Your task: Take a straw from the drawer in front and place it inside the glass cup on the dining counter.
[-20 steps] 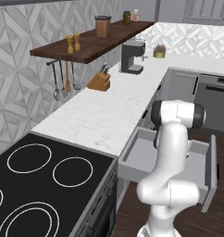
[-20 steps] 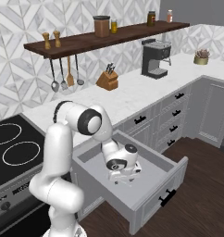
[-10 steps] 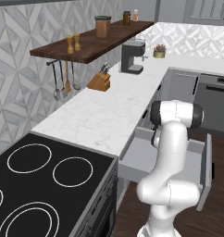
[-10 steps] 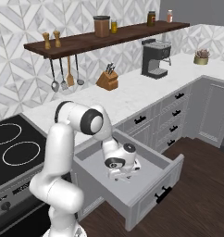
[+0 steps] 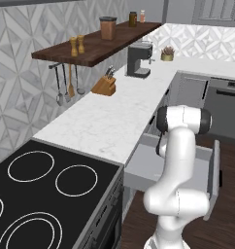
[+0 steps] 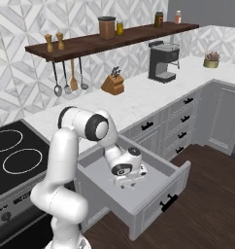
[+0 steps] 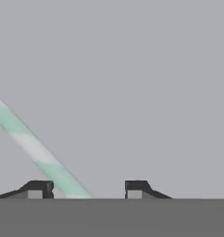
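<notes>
I'm at the pick step, my gripper spread open and empty low inside the drawer, the striped straw lying slantwise between the fingertips, nearer the left one, so next I should descend slightly and close.

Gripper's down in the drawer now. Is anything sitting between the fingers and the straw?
Nothing visible is in the way. In the hand view the green-and-white straw lies on the bare grey floor of the drawer, running in between the open fingertips of the gripper, close to the left one.
</notes>
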